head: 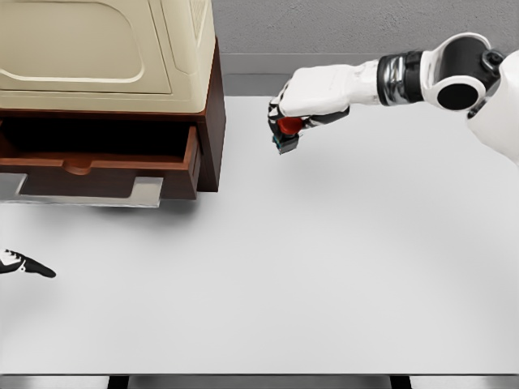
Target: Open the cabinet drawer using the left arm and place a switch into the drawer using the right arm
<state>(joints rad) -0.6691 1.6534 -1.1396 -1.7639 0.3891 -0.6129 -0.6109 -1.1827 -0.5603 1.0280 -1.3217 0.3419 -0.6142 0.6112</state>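
White right hand (302,104) is pinching a small red-topped dark switch (286,134) above the white table (324,284), right of the pulled-out brown wooden cabinet drawer (105,162); left hand's (24,265) finger state is proving indeterminable.

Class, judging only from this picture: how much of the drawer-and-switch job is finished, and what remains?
Done: the cabinet drawer stands pulled open, left hand withdrawn. In hand: the right hand grips the switch above the table, right of the cabinet. Left: carrying it over and releasing it inside.
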